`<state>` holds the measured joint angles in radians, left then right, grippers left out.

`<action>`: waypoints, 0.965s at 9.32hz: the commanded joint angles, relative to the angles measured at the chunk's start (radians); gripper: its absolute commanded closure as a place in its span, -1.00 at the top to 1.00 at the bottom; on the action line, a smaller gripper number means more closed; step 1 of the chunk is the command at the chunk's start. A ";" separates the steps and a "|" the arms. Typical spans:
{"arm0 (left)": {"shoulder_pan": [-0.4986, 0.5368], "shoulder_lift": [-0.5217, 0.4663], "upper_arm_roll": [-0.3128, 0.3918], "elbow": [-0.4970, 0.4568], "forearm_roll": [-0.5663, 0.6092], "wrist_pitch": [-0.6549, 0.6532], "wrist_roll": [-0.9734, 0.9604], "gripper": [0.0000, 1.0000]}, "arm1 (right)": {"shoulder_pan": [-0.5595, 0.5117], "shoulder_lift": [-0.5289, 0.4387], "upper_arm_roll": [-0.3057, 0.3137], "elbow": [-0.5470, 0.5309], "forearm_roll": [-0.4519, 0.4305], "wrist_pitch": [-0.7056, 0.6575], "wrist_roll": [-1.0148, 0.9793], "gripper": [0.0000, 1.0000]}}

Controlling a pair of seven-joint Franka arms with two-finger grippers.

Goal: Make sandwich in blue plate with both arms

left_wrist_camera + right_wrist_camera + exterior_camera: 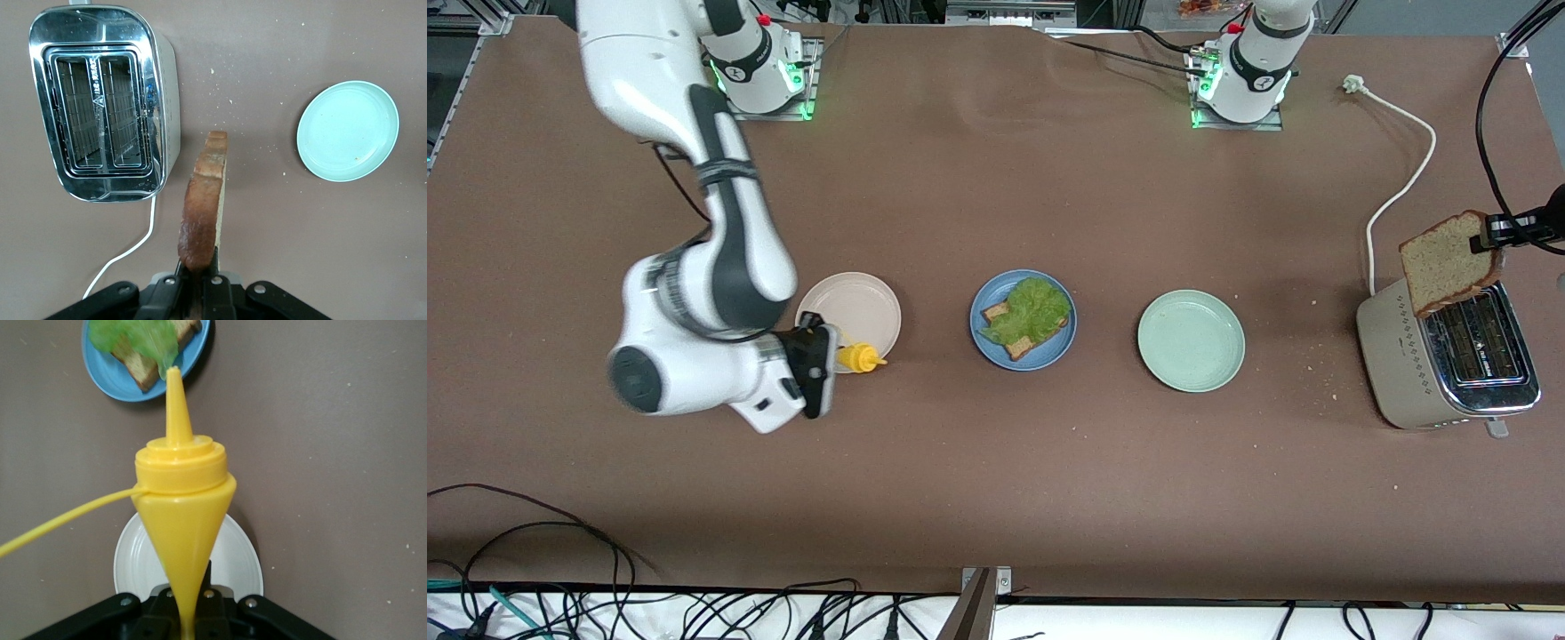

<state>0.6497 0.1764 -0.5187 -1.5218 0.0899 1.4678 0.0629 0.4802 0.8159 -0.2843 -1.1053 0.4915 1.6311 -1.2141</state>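
— Holding anything, the left gripper point(192, 288)?
— Yes, clamped on a toast slice point(1449, 262), hanging edge-down over the toaster point(1449, 364), near the mint-green plate point(1191, 340).
— And the right gripper point(188, 613)?
— Pinched on a yellow squeeze bottle point(183, 513), over the beige-white plate point(863, 302); its nozzle points toward the blue plate point(983, 342).
— What's on that one?
— One toast slice under a lettuce leaf point(1032, 309), between the two other plates.
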 commanded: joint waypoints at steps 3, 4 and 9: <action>0.001 -0.029 -0.004 -0.021 -0.012 -0.003 -0.006 -1.00 | 0.275 0.011 -0.015 0.033 -0.415 0.024 0.308 -1.00; 0.001 -0.029 -0.004 -0.021 -0.012 -0.003 -0.006 -1.00 | 0.331 0.012 -0.013 0.033 -0.497 0.019 0.362 -1.00; 0.001 -0.029 -0.004 -0.023 -0.012 -0.003 -0.006 -1.00 | 0.508 0.037 -0.010 -0.001 -0.772 0.010 0.476 -1.00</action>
<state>0.6471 0.1760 -0.5235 -1.5225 0.0899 1.4678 0.0629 0.9746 0.8420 -0.2813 -1.1027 -0.2291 1.6543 -0.7436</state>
